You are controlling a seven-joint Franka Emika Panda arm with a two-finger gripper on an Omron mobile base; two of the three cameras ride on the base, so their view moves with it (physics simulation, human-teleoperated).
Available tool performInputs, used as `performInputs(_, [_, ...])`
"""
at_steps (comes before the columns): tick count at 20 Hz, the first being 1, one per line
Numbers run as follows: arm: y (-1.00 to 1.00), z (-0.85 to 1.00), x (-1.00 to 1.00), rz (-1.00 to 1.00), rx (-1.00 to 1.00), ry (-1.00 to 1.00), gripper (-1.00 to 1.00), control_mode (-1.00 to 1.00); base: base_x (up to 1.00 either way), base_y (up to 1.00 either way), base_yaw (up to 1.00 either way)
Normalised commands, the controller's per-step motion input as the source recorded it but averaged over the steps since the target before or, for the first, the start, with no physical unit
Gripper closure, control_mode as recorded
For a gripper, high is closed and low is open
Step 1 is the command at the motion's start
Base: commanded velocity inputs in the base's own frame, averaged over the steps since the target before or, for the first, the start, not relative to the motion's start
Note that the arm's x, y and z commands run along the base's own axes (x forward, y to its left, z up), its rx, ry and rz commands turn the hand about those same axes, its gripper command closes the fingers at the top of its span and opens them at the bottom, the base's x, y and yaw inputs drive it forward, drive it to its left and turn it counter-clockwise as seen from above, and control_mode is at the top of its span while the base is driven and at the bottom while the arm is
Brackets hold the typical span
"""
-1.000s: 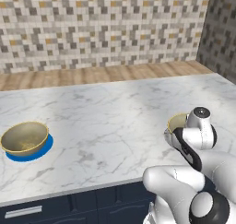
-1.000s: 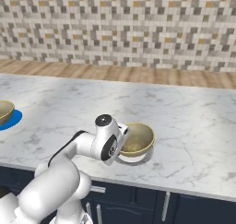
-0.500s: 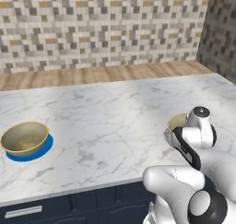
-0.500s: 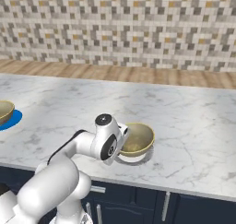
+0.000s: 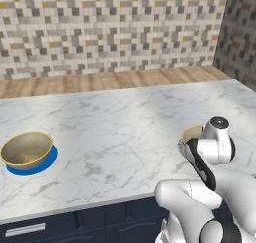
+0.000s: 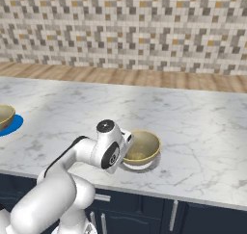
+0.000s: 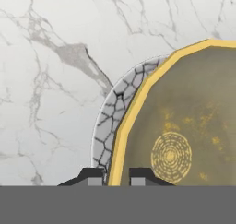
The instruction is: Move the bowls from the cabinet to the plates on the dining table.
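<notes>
With the tool clamped on the rim at the 9 o'clock side of the second bowl, which sits on the grey plate on the surface, lifting before letting go could tip it off.

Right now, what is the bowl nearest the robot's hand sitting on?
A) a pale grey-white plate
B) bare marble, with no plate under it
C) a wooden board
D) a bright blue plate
A: in the hand view the near bowl rests on a pale grey-white plate whose crackled edge peeks out beside the bowl's rim, with the gripper shut on that rim; the blue plate carries the other bowl.
</notes>
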Motion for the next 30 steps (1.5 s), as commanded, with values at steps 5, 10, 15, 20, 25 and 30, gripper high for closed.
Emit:
performInputs(5, [0.01,0.10,-0.01,0.00,-0.04,-0.15,-1.00,-1.00,0.00,0.00,0.00])
performInputs(10, [0.00,0.37,-0.09,0.00,-0.11,-0.26,-1.00,-1.00,0.00,0.00,0.00])
performInputs(15, [0.00,0.48,-0.42,0.03,-0.04,-0.20,-1.00,-1.00,0.00,0.00,0.00])
performInputs(20, [0.01,0.55,-0.55,0.06,0.02,-0.08,-1.00,-1.00,0.00,0.00,0.00])
performInputs(25, [0.04,0.69,-0.44,0.04,0.02,-0.04,-1.00,-1.00,0.00,0.00,0.00])
performInputs(30, [0.04,0.70,-0.28,0.02,0.00,-0.05,-1.00,-1.00,0.00,0.00,0.00])
